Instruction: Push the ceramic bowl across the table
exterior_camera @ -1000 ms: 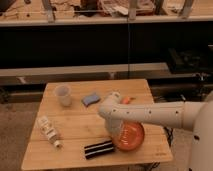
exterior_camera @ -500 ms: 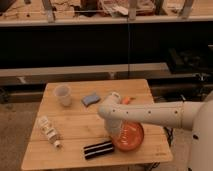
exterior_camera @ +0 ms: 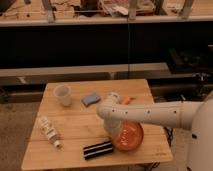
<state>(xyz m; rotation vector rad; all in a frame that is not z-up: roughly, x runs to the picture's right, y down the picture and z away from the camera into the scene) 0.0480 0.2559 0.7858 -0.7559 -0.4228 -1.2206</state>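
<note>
Camera view: the gripper (exterior_camera: 113,131), its finger state impossible to tell, is seen at the ceramic bowl's (exterior_camera: 129,137) nine o'clock edge on the surface (exterior_camera: 75,125).

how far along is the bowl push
Done: the arm has reached the ceramic bowl, and the tool sits at its left rim. In hand: contact for the push. Left: the bowl lies near the table front right corner, so the travel across remains.

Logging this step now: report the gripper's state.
Gripper: down at the left rim of the ceramic bowl on the table.
</note>
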